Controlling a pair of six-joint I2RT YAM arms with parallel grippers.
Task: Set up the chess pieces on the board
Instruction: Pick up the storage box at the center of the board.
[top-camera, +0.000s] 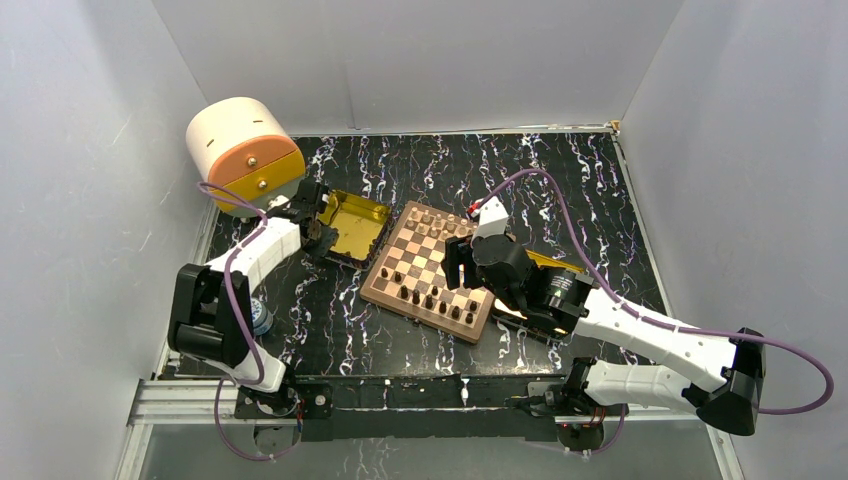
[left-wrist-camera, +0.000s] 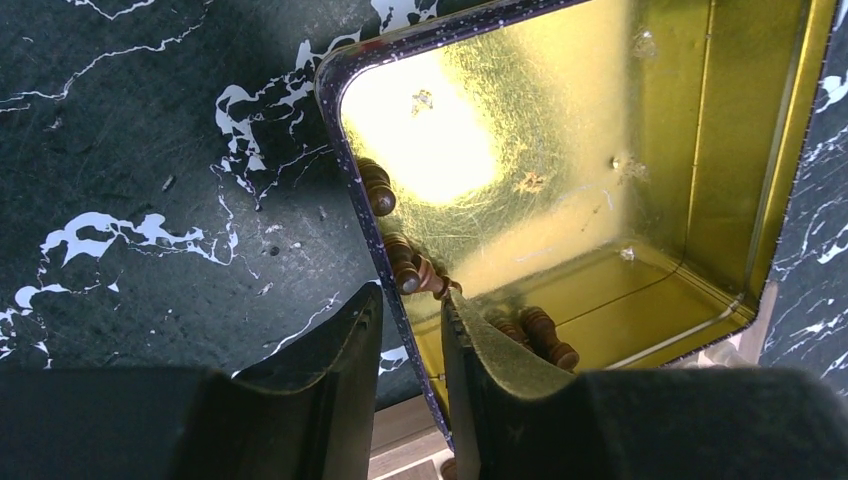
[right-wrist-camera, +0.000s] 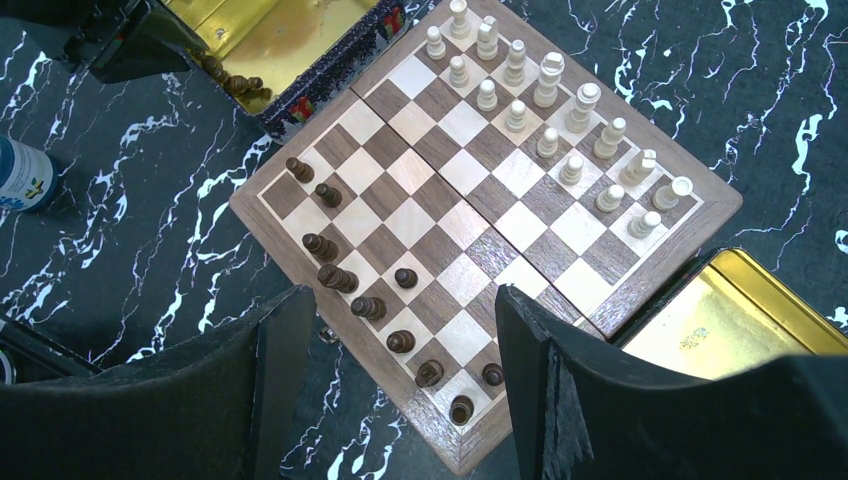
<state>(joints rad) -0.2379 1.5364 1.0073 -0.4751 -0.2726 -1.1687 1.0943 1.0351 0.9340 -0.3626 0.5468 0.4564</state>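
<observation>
Currently I am logging one square wooden chessboard (right-wrist-camera: 447, 222) with tan and brown checks, lying at an angle on the black, white-veined marble table (top-camera: 560, 190). Small turned light tan pieces (right-wrist-camera: 516, 117) are standing in two rows along its far edge. Small dark brown pieces (right-wrist-camera: 368, 307) are standing in a partial set along its near edge. More dark pieces (left-wrist-camera: 540, 330) are lying in the open gold metal tin (left-wrist-camera: 600, 150) just left of the board. My left gripper (left-wrist-camera: 412, 300) is straddling that tin's wall, one finger inside and one outside, jaws narrowly apart; I cannot tell whether they are pinching it. My right gripper (right-wrist-camera: 402, 300) is hovering over the board's right side, jaws spread wide and holding nothing. A second gold tin (right-wrist-camera: 720, 320) is sitting against the board's right edge.
</observation>
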